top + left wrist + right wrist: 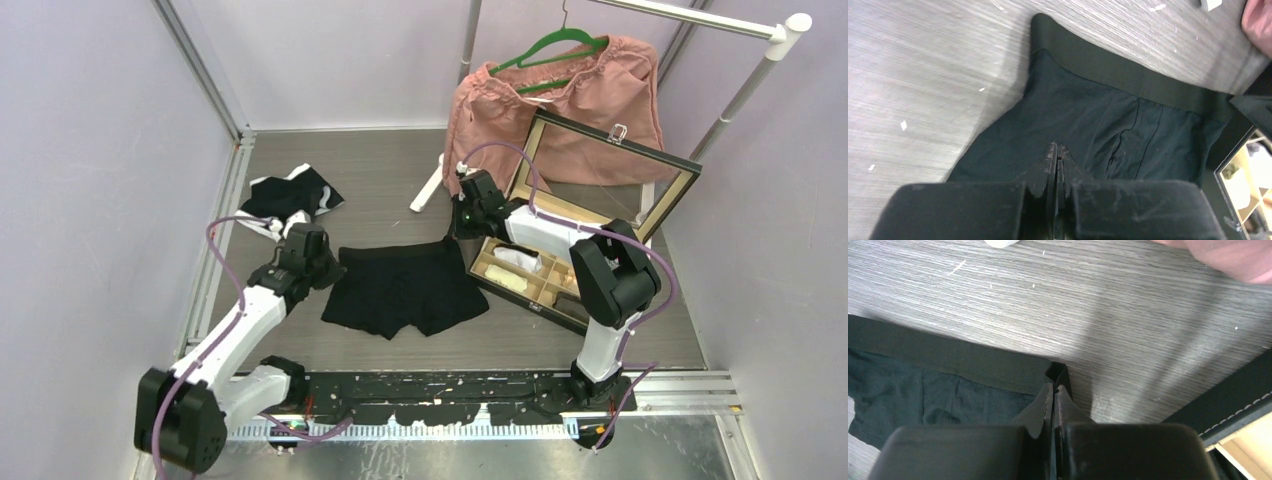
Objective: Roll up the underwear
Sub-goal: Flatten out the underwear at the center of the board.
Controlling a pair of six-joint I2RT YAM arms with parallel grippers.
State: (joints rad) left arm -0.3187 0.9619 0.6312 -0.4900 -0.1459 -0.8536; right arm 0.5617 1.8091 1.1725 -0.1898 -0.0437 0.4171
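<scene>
Grey wood-grain worktop (400, 170), and the right side of the overhead view is pretty crowded. A big pink garment (600, 90) on a green hanger (560, 40) droops from a white metal rail (740, 90) at upper right. Just below it sits a black box with cream compartments (525, 303), its glass-panelled lid (610, 150) propped open. The right arm reaches across that box, so part of the inside is hidden. At upper left there's a crumpled black-and-white pair of underwear (290, 195), just beyond the left arm's wrist.

The main thing is the black boxer-brief underwear (405, 290), lying flat in the middle of the worktop between the two arms. Its wide waistband is toward the top of the frame and its legs toward the bottom. The cloth is mostly smooth with a few soft wrinkles and a seam down the front, and its right edge comes close to the box.

Left jaws are closed tight right over the cloth near the left side, below the waistband. I can't tell if any fabric is caught in them. Right jaws are closed too, right at the waistband's right corner, where a little flap of the band stands up between the tips, so that corner looks pinched.
</scene>
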